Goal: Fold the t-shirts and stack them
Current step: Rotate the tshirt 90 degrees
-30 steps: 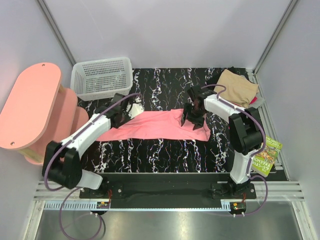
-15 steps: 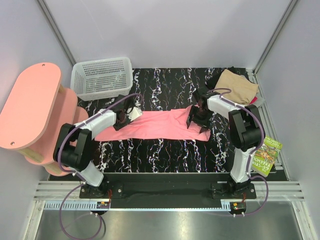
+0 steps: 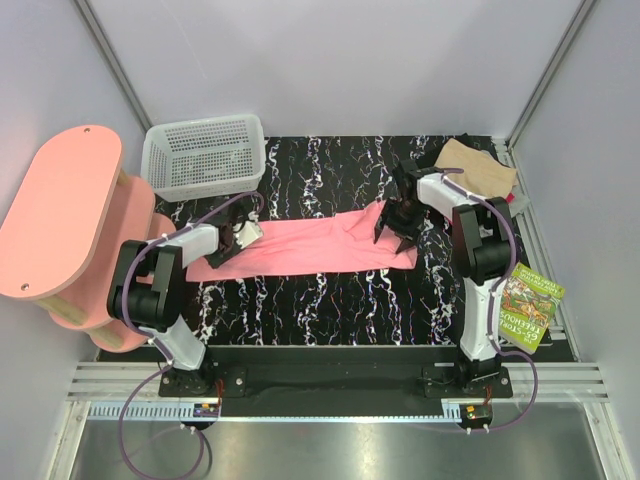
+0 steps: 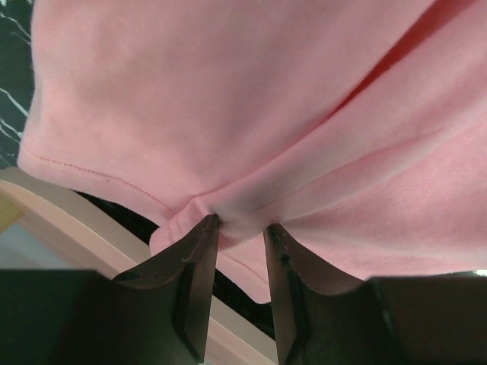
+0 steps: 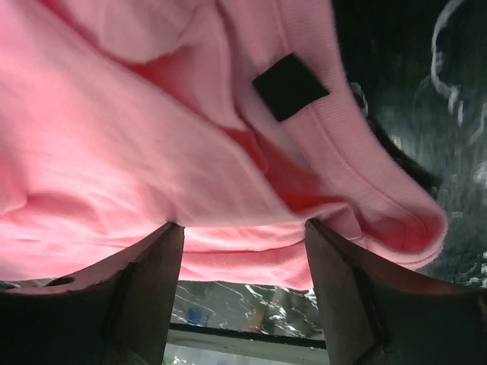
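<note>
Pinching a hem fold of the pink t-shirt (image 3: 310,246) in the left gripper (image 4: 238,225), jaws nearly together on the cloth. Lying stretched sideways across the middle of the black marbled table (image 3: 330,305). Holding the right gripper (image 5: 243,228) jaws wide apart at the collar end, clamping nothing. Sitting at far right, a folded tan t-shirt (image 3: 480,166).
</note>
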You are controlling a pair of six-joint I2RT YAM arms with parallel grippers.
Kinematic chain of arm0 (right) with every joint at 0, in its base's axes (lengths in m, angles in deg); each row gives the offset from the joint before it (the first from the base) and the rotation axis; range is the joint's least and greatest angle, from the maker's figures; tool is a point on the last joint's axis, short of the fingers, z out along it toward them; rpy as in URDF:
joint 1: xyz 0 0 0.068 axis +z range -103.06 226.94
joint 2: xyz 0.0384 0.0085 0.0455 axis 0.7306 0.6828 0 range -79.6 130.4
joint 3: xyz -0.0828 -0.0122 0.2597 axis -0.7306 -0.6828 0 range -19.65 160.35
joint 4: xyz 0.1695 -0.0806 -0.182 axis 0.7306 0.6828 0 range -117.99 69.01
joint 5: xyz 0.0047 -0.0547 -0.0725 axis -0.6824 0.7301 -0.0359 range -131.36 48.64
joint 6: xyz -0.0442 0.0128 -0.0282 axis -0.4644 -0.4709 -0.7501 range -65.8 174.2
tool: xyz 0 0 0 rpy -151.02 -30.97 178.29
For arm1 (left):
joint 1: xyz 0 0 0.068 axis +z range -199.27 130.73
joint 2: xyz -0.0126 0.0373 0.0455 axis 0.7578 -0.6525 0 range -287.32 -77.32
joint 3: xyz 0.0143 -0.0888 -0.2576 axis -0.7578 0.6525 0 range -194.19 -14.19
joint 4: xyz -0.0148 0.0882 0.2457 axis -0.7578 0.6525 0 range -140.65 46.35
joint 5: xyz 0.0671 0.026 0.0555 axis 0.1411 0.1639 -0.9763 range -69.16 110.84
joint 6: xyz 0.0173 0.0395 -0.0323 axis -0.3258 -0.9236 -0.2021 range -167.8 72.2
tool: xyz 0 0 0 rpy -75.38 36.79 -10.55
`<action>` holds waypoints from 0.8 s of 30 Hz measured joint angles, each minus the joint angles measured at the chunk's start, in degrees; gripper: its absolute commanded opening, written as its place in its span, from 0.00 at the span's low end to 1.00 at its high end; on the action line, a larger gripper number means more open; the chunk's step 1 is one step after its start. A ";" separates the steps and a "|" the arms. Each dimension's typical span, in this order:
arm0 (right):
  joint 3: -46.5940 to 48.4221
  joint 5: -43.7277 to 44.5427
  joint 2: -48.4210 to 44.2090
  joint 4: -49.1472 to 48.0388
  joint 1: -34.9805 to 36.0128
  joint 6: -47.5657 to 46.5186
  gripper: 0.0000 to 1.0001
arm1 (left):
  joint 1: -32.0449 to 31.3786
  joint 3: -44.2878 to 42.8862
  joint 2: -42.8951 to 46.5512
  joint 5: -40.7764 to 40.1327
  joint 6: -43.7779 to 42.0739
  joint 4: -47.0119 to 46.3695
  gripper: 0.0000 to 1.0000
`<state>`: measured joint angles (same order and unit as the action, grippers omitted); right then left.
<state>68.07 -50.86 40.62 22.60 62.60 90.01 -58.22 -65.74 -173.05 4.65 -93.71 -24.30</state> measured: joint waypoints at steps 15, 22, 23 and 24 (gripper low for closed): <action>35.12 -8.66 21.16 4.42 -4.61 -2.69 0.68 | -6.03 6.93 8.09 0.68 3.08 5.38 0.37; 53.92 -14.03 32.00 6.99 -6.43 -2.29 0.67 | -12.31 2.47 12.35 13.25 8.48 24.52 0.37; 57.09 -14.99 33.86 7.10 -6.64 -2.27 0.67 | -13.09 1.38 12.11 15.23 9.22 26.49 0.38; 59.08 -15.65 35.04 7.37 -6.80 -2.23 0.67 | -14.03 0.63 11.78 17.00 9.90 28.02 0.38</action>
<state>127.15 -66.51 75.66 29.96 55.80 87.78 -72.25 -65.11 -161.27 21.66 -83.81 3.72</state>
